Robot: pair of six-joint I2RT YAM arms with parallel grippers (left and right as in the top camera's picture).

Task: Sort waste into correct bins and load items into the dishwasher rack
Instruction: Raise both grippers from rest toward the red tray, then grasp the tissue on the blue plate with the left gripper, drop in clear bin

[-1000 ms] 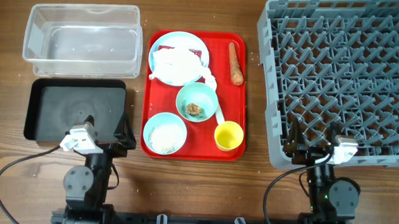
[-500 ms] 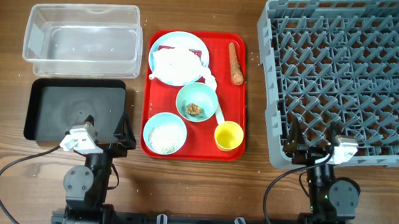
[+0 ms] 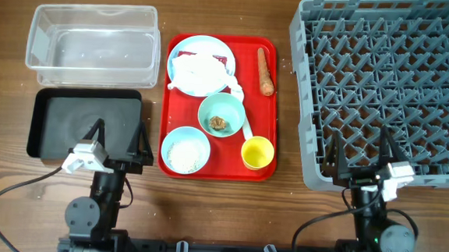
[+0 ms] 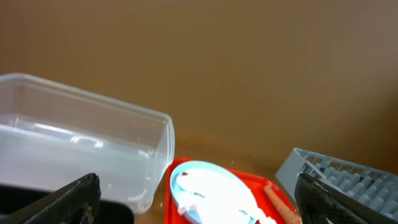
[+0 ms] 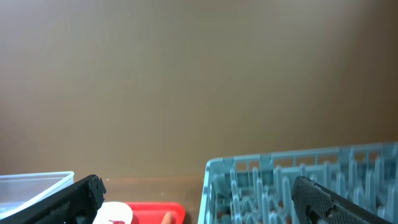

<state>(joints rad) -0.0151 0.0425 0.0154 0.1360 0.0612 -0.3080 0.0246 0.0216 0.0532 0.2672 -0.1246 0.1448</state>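
The serving tray [image 3: 269, 117] is sitting between the dishwasher rack [image 3: 383, 81] on the right and, on the left, the tub [image 3: 34, 44] lying behind the shallow tray [image 3: 84, 121], and is carrying a plate [image 3: 189, 46], carrot piece [image 3: 265, 70] and cup [image 3: 257, 153].

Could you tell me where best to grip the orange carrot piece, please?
Probably across the middle of the orange carrot piece, from straight above: it lies flat and lengthwise beside the right rim of the red plastic tray, so pinch across its narrow width.

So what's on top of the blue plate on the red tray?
A crumpled white napkin covers most of the pale blue plate, with a small red wrapper showing at its edge. Anything under the napkin is hidden.
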